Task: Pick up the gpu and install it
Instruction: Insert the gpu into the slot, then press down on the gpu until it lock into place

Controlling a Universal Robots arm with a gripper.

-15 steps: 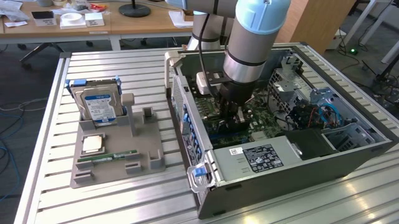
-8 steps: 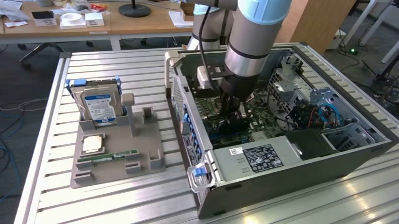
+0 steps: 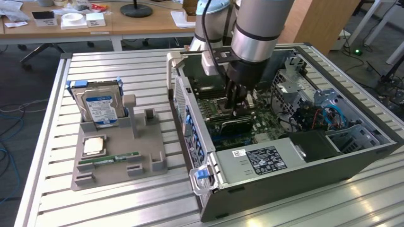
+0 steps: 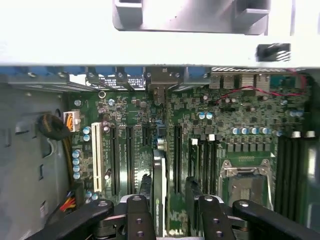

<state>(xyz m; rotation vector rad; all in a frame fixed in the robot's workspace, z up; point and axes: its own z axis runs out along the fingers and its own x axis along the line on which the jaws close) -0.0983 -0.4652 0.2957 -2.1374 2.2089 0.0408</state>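
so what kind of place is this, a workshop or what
Probably a robotics lab or office workspace: an open computer case lies on a slatted metal table, a gray parts fixture holds a hard drive, and wooden desks stand behind.

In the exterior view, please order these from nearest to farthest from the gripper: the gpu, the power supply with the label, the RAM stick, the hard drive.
1. gpu: at the gripper, inside the case.
2. power supply: in the case, toward the viewer.
3. RAM stick and hard drive: both on the grey holder at the exterior view's left; too close to call.
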